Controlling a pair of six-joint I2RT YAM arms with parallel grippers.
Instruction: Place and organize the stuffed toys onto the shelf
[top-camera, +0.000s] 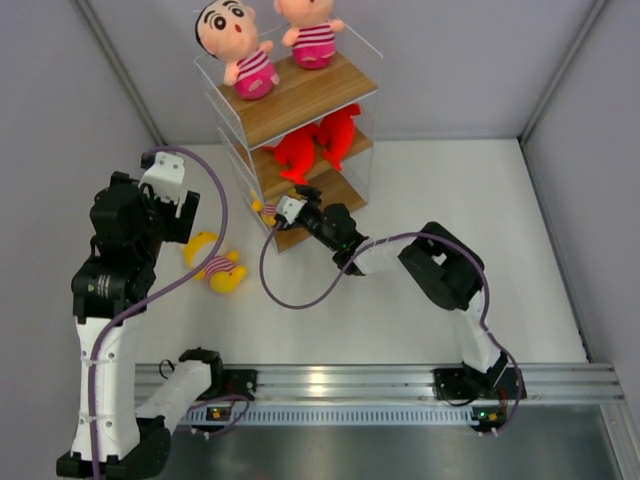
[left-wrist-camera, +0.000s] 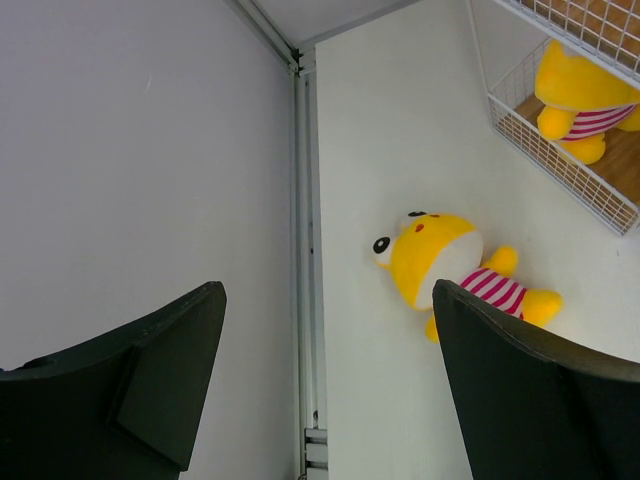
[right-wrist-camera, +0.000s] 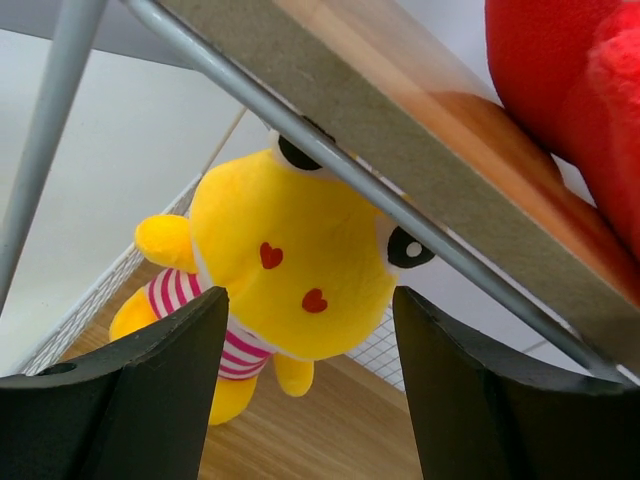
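The shelf (top-camera: 300, 95) stands at the back. Two black-haired boy dolls (top-camera: 240, 50) sit on its top board, and two red sharks (top-camera: 318, 142) lie on the middle board. One yellow figure (right-wrist-camera: 290, 260) sits upright on the bottom board (right-wrist-camera: 330, 440), just beyond the open fingers of my right gripper (right-wrist-camera: 312, 400), which reaches into the shelf's front left corner (top-camera: 290, 210). The other yellow figure (top-camera: 215, 262) lies on the table. My left gripper (left-wrist-camera: 325, 400) is open and empty above the table, to the left of this figure (left-wrist-camera: 440, 262).
The grey left wall and its metal floor rail (left-wrist-camera: 303, 300) run close beside my left gripper. The middle board's edge and a wire (right-wrist-camera: 400, 150) cross just above my right gripper. A purple cable (top-camera: 275, 290) loops over the table.
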